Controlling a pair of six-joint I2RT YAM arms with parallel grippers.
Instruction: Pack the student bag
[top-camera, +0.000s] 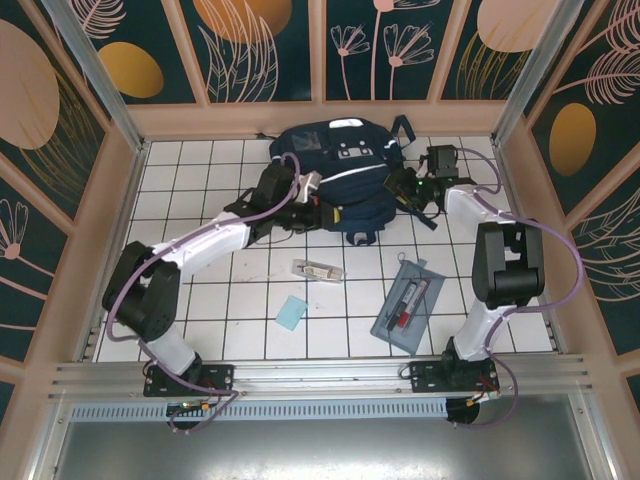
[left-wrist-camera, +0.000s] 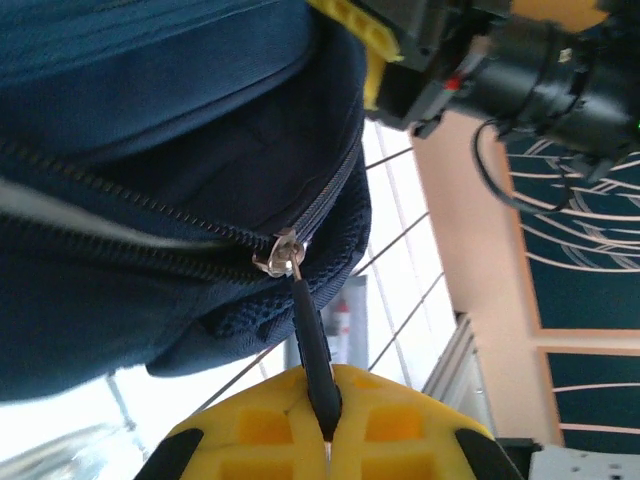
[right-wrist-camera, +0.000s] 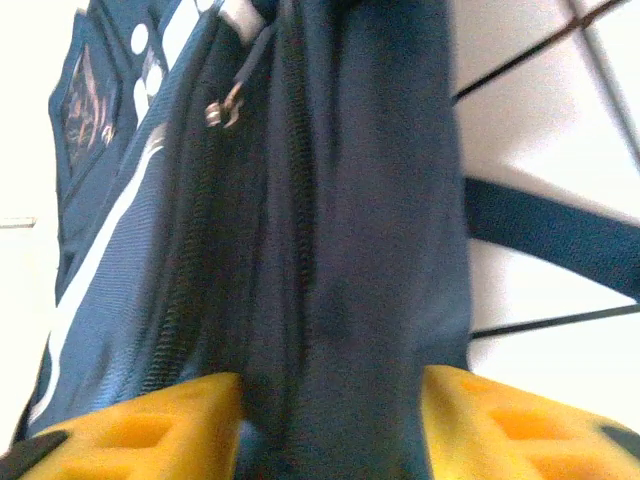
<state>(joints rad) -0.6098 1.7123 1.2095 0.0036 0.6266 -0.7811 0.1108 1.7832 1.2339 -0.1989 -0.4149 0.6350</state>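
Near right, the pencil case (top-camera: 408, 300) lies flat on the table (top-camera: 200, 180), unpacked, likely next in. Your left arm (top-camera: 200, 245) stretches diagonally far-right. The left gripper (left-wrist-camera: 325, 425) is clamped on the zipper pull (left-wrist-camera: 312, 345), likely to run the zip. Your right arm (top-camera: 505, 260) folds at the elbow and reaches left. The right gripper (right-wrist-camera: 330, 420) has jaws apart around a fabric fold, probably steadying it. The backpack (top-camera: 335, 165) sits far centre, between both grippers.

No text, number or brand can be read. The student bag (top-camera: 345, 185) bears a dark front patch (right-wrist-camera: 85, 95) with pale marks, too blurred to make out as letters or figures.
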